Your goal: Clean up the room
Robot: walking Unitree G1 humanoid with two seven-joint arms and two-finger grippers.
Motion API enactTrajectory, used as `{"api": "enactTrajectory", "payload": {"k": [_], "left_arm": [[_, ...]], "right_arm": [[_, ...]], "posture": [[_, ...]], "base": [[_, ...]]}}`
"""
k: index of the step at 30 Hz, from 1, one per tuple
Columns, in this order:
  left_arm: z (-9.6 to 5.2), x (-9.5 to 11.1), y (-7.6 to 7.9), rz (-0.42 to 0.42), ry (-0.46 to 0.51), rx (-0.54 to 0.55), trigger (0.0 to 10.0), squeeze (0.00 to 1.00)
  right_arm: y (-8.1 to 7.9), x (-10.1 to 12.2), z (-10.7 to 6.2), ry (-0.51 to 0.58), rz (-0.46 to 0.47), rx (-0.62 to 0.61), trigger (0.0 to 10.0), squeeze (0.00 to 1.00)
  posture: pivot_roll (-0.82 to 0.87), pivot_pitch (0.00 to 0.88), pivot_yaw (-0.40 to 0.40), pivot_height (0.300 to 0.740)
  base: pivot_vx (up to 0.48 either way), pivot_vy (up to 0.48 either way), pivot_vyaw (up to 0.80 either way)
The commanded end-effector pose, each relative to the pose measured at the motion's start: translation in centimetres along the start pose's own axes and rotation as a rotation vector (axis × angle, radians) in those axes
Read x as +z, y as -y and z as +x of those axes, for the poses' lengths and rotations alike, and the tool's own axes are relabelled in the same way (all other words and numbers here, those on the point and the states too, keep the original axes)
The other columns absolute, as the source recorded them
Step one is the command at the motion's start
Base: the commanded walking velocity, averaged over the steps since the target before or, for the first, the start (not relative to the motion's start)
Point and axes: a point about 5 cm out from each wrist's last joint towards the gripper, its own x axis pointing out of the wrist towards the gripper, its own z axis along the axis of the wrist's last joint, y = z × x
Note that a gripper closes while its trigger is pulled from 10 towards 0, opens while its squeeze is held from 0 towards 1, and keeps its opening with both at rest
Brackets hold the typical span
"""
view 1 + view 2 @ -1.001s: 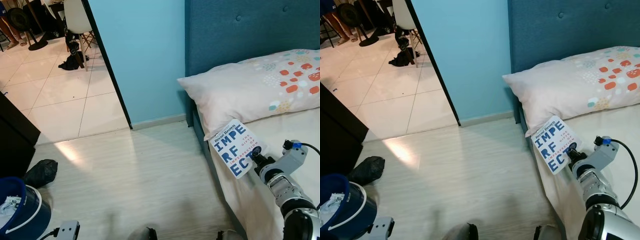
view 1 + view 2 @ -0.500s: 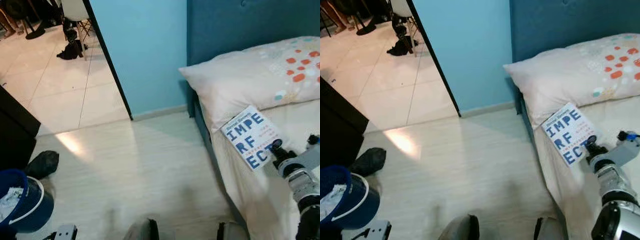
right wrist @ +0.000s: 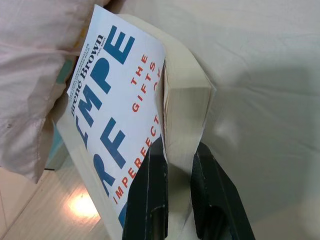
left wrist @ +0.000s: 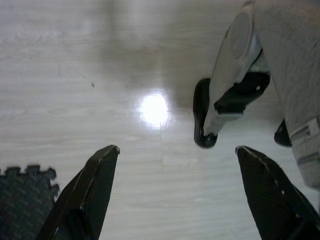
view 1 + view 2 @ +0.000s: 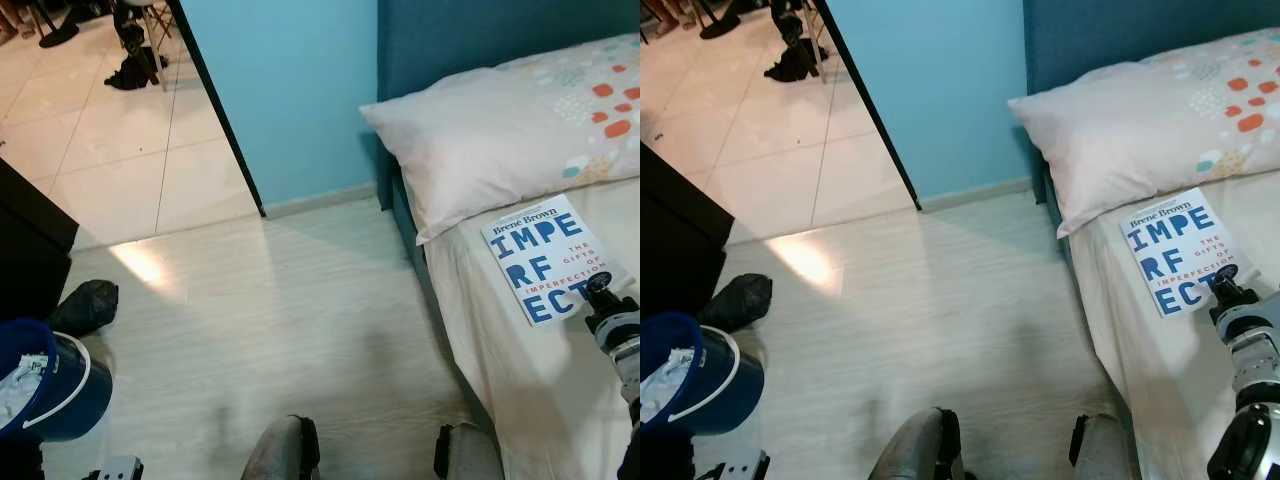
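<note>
A white paperback book (image 5: 548, 256) with blue and red cover lettering rests on the cream bed sheet (image 5: 520, 380), just below the pale pillow (image 5: 500, 140). My right gripper (image 3: 176, 165) is shut on the book's near edge, one black finger on the cover and one under the pages; in the eye views my right gripper (image 5: 603, 296) sits at the book's lower corner. The left gripper (image 4: 175, 165) hangs open above the pale wooden floor (image 4: 100, 60), beside my own foot (image 4: 235, 90).
A blue bin (image 5: 45, 385) with white trash stands at the lower left, a black bag (image 5: 85, 305) beside it. A dark cabinet (image 5: 25, 260) lines the left edge. The blue headboard (image 5: 470, 35) and blue wall (image 5: 280, 90) stand ahead, with a tiled doorway (image 5: 110, 140) to the left.
The right gripper has carried the book further over the bed and lowered it from a tilted hold onto the sheet. The camera has tilted downward and shifted.
</note>
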Motion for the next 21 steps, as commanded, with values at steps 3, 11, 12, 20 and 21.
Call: {"api": "enactTrajectory", "payload": {"k": [3, 11, 12, 20, 21], "left_arm": [[-1.1, -0.8, -0.8, -0.003, -0.037, 0.024, 10.0, 0.00], [-1.3, -0.7, -0.8, -0.007, -0.036, 0.028, 10.0, 0.00], [-1.1, -0.6, -0.7, -0.009, -0.032, 0.030, 10.0, 0.00], [1.7, 0.9, 0.8, -0.042, -0.006, 0.026, 10.0, 0.00], [1.7, 0.9, 0.8, -0.042, -0.006, 0.026, 10.0, 0.00]], "right_arm": [[0.7, -1.1, -0.3, -0.047, -0.023, -0.022, 10.0, 0.00], [-0.1, 0.9, 0.1, 0.028, -0.060, -0.007, 10.0, 1.00], [-0.4, 1.3, 0.2, 0.038, -0.060, -0.003, 10.0, 1.00], [0.3, 5.0, 0.1, 0.107, -0.145, -0.067, 10.0, 1.00], [0.3, 5.0, 0.1, 0.107, -0.145, -0.067, 10.0, 1.00]], "posture": [[0.27, 0.356, 0.204, 0.610], [0.27, 0.338, 0.194, 0.610], [0.26, 0.321, 0.185, 0.610], [0.19, 0.176, 0.128, 0.610], [0.19, 0.176, 0.128, 0.610]], "base": [[0.000, 0.000, 0.00], [0.000, 0.000, 0.00], [0.000, 0.000, 0.00], [0.000, 0.000, 0.00], [0.000, 0.000, 0.00]]}}
